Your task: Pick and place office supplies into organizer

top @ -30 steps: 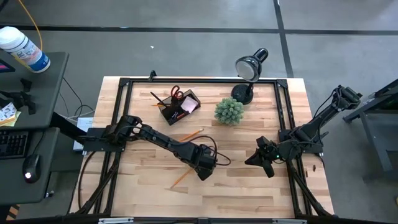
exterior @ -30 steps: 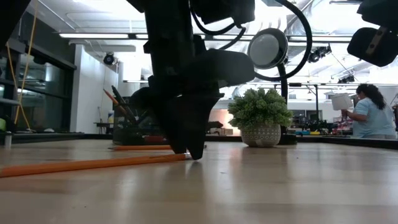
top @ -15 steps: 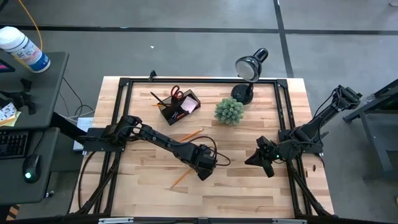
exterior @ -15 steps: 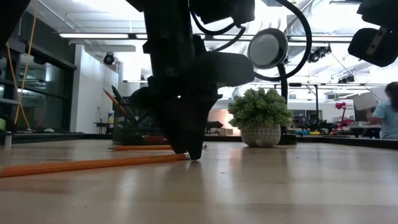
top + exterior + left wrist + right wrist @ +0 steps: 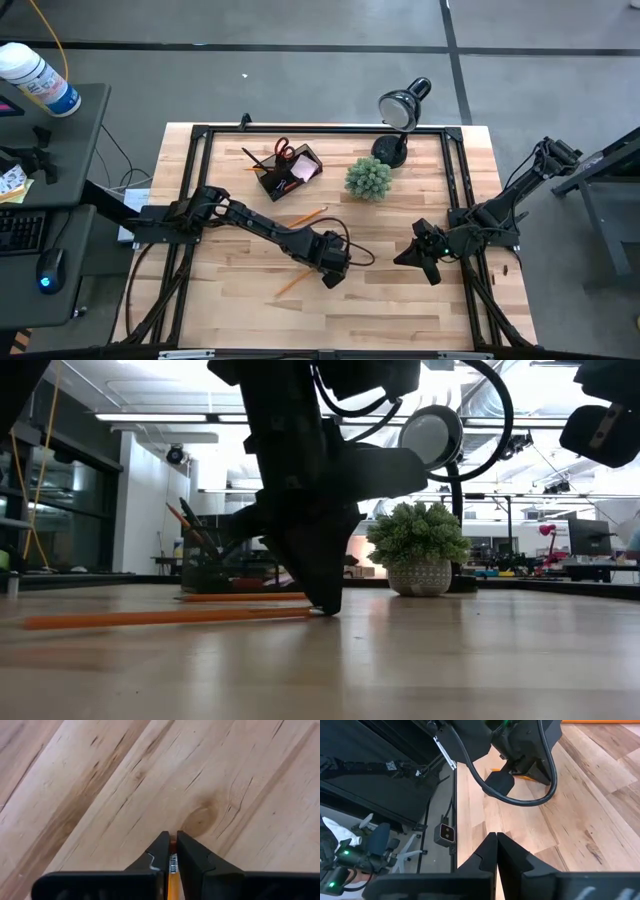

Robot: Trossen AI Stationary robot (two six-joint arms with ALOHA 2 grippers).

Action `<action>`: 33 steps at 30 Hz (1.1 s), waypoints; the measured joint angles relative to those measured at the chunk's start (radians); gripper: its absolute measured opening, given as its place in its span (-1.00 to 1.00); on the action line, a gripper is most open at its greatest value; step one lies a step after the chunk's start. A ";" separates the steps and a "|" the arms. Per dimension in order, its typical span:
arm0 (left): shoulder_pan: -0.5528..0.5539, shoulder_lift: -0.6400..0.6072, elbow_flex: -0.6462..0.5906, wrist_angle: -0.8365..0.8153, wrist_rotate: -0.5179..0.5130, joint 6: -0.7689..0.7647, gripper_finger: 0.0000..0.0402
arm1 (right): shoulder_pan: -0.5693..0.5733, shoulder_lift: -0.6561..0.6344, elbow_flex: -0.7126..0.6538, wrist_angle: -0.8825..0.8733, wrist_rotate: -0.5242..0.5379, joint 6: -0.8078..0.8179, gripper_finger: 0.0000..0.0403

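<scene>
Pencil [image 5: 291, 284] lies flat on table [image 5: 400, 310], front-centre, slanting; its upper end sits under the L gripper [image 5: 331, 280]. In the low view the same pencil [image 5: 165, 617] runs along the wood up to the gripper tips [image 5: 326, 607]. L wrist view: fingers [image 5: 160, 851] narrow, pinched on pencil [image 5: 173, 881], orange shaft w/ metal ferrule showing in the slot between them. Tips down at table surface.

2nd pencil [image 5: 309, 215] loose on table, between organizer and L gripper, apart from both. Seen in low view as a farther orange line [image 5: 243, 597].

Organizer [image 5: 290, 172] stands at back-left of table, just L of plant [image 5: 368, 178]. Holds scissors [image 5: 284, 151] w/ red handles up, a pink sticky pad [image 5: 305, 168], and a thin dark pen [image 5: 251, 158] leaning out. Low view shows organizer [image 5: 205, 570] behind L arm, partly hidden; contents there not clear.

Desk lamp [image 5: 400, 112] at back edge, R of plant, base near plant pot. Low view: plant [image 5: 419, 547] in pale pot, lamp head [image 5: 431, 438] above it.

R gripper [image 5: 406, 257] waits at R side of table, well apart from pencils & organizer. R wrist view: fingers [image 5: 490, 851] pressed together, holding nothing; L arm visible farther off.

Off-table, L side: bottle [image 5: 38, 82], keyboard [image 5: 20, 230], mouse [image 5: 49, 270] on a side desk.
</scene>
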 joint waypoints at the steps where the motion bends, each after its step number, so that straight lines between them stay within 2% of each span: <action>1: 0.000 0.000 0.000 0.000 0.002 0.001 -0.93 | 0.000 0.000 0.000 0.000 0.000 0.001 -0.98; 10: -0.001 -0.002 0.002 -0.002 0.001 0.013 -0.99 | 0.000 0.000 0.000 0.000 0.000 0.001 -0.99; 16: -0.001 0.002 0.057 -0.028 0.011 0.054 -1.00 | 0.000 0.000 0.000 -0.005 0.000 -0.002 -0.98; 22: 0.000 0.001 0.161 -0.142 -0.012 0.112 -1.00 | 0.000 0.000 0.000 -0.013 0.013 -0.003 -0.98; 33: 0.016 0.000 0.432 -0.462 -0.144 0.244 -1.00 | 0.000 0.000 0.000 -0.024 0.031 -0.022 -0.99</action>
